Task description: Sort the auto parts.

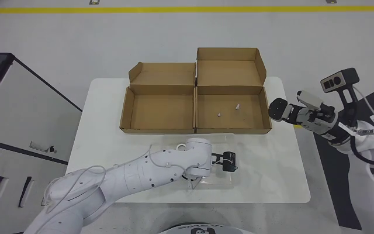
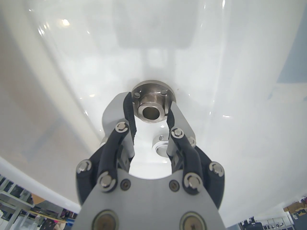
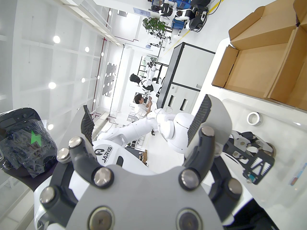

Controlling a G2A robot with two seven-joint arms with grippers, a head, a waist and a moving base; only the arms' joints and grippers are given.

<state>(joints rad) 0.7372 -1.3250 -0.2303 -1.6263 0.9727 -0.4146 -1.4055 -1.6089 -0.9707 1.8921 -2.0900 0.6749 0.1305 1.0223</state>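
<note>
Left wrist view: a flanged metal bushing (image 2: pixel 153 96) sits between the left gripper's (image 2: pixel 150 107) fingers (image 2: pixel 128 113) inside a clear tray (image 2: pixel 72 56) on the tabletop (image 1: pixel 105 146). The right gripper (image 3: pixel 146 106) is held beside the right cardboard box (image 1: pixel 251 117), fingers spread apart.

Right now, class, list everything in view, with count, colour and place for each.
Cardboard boxes: two, brown, side by side at the table's far edge.
Small parts: two, pale, in the robot's right-side box.
Clear tray: one, transparent, at the table's near side.
Metal bushing: one, silver, in the tray, between the left gripper's fingers.
Ring: one, white, lying in the tray.
Table: one, white, underneath.
Left gripper: one, black-fingered, part open around the bushing.
Right gripper: one, black-padded, open, beside the right box.
</note>
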